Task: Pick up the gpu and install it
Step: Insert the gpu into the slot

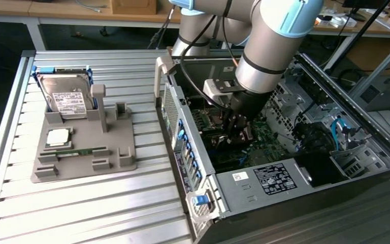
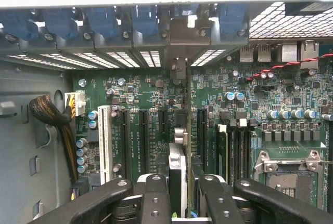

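Slatted aluminium tabletop [image 1: 100, 203] here, with a grey parts holder [image 1: 79, 152] sitting on it toward the exterior view's left and an opened-up PC case [image 1: 283, 178] lying on its side toward the right.

Grey holder first: a silver hard drive [image 1: 66, 96] with a white label stands propped in the back slot, a square CPU chip [image 1: 58, 136] lies flat in its pocket just in front of that, and a narrow green memory stick [image 1: 78, 151] lies in the groove nearer the front. The upright slots beside them look bare.

Inside the case you've got the green motherboard [image 2: 145, 91], a row of blue slot latches [image 2: 104, 24] along the rear wall, a white expansion slot [image 2: 104, 143] next to black ones, the CPU socket [image 2: 289, 174] off to one side, and a sleeved cable bundle [image 2: 49, 117] by a white connector.

Now the arm: it's reaching down into the case, and the gripper [image 2: 179, 182] is pinching the gpu [image 2: 178, 169] between its black fingers [image 2: 153, 193]. The card is held edge-on, upright over the black slots on the board, lined up with the metal bracket opening in the rear wall. Can't tell whether its bottom edge is actually touching a slot or sitting just above it.
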Motion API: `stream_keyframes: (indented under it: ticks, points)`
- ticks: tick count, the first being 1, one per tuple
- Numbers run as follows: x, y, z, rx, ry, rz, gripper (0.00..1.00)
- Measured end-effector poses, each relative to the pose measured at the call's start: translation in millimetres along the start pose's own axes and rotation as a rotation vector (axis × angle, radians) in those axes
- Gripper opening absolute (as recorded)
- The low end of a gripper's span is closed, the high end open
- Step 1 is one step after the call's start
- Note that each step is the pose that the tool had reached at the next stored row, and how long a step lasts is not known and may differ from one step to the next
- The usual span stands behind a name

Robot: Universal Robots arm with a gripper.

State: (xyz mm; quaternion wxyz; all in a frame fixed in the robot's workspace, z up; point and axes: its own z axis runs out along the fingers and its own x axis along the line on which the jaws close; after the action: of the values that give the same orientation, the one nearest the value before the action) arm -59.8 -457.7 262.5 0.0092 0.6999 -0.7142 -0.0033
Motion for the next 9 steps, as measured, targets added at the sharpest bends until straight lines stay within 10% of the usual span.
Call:
stream_keyframes:
  ticks: [9]
  points:
    - [-1.2,0.3,0.0,0.0001,0.0001,-0.01,0.27]
